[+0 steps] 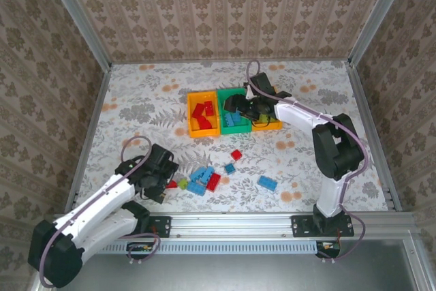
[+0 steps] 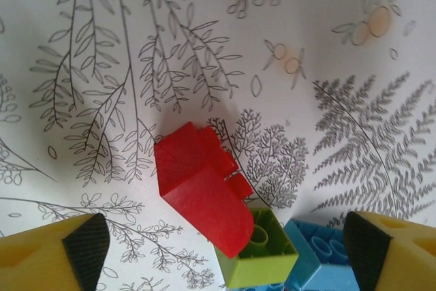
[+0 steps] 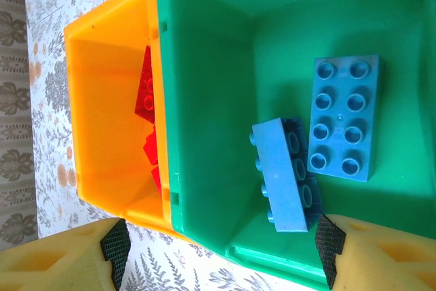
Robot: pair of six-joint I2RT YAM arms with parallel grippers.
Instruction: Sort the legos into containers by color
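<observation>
left gripper: jaws wide, empty, facing red studded plastic brick. right gripper: jaws wide, empty, over green rectangular plastic bin holding two blue studded bricks.

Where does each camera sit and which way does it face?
Top: high at the near edge, looking down on the table; left arm, right arm show.
Left wrist: close above a red brick, facing down; left fingers show, open.
Right wrist: facing down into the green bin; right fingers show, open.
Shared: top and right wrist both see the green bin.
</observation>
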